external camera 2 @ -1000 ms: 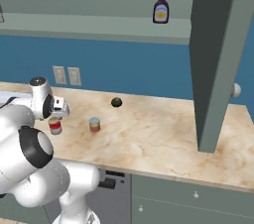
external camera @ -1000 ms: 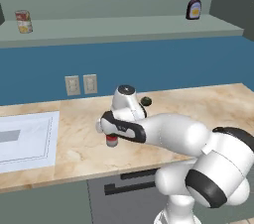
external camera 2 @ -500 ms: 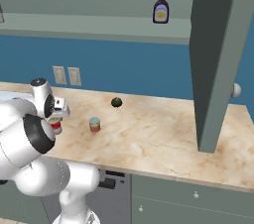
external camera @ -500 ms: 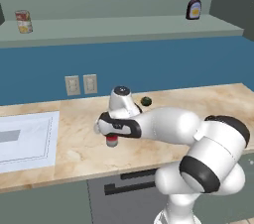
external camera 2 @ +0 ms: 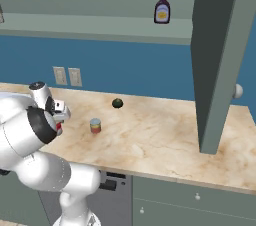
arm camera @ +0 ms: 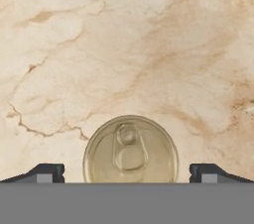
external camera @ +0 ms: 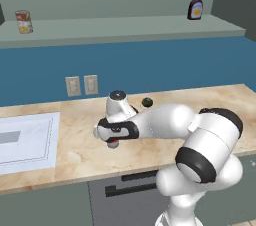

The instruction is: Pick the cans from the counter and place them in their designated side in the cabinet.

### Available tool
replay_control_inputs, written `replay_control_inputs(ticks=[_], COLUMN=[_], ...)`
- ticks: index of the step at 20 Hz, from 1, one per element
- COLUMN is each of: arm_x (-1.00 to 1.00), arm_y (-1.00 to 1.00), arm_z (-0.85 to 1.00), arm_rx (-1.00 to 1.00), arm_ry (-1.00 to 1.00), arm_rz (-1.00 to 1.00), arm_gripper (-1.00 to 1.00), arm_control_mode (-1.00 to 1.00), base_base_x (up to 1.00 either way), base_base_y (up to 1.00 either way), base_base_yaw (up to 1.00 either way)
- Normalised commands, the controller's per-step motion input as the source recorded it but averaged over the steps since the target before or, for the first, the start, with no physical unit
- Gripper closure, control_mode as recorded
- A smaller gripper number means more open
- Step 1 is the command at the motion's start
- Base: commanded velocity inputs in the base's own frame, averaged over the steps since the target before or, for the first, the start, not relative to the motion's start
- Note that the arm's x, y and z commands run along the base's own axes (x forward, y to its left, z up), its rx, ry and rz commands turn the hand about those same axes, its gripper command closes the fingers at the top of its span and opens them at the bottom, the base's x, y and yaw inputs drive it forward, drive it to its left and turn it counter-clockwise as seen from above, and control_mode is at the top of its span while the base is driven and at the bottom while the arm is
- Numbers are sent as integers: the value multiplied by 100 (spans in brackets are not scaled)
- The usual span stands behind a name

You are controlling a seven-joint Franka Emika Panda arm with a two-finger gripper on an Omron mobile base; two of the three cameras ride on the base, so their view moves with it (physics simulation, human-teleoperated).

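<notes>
From straight above, the hand view looks down on the silver pull-tab top of the red-and-white can, which stands upright on the beige counter. My gripper is open, with one fingertip on each side of the can and clear of it. In the left base view the gripper hangs low over the can, of which just a red sliver shows. The shorter can stands to the right of the gripper. The grey-green cabinet ledge runs above.
A yellow-and-red can marks the ledge's left end, a dark sauce bottle its right. A dark green lump lies near the wall. A white panel lies left of the hand. An open cabinet door hangs at the right.
The hand has come down a little over the red-and-white can, so less of the can shows beneath it. The jaws have stayed open.
</notes>
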Motion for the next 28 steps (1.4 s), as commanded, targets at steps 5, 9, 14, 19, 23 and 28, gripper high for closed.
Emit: replay_control_inputs(ticks=[5, 9, 14, 19, 23, 28], arm_x=[10, 11, 13, 2, -3, -6], arm_y=[3, 4, 8, 1, 0, -6], arm_z=[-16, -15, -17, -4, 11, 33], arm_rx=[-5, -4, -4, -2, -1, 0], arm_ry=[0, 0, 0, 0, -3, -5], arm_rz=[0, 0, 0, 0, 0, 0], arm_gripper=[-100, -100, 100, 100, 100, 100], arm_control_mode=[-100, -100, -100, -100, -100, -100], base_base_x=[0, 0, 0, 0, 0, 0], base_base_y=[0, 0, 0, 0, 0, 0], base_base_yaw=[0, 0, 0, 0, 0, 0])
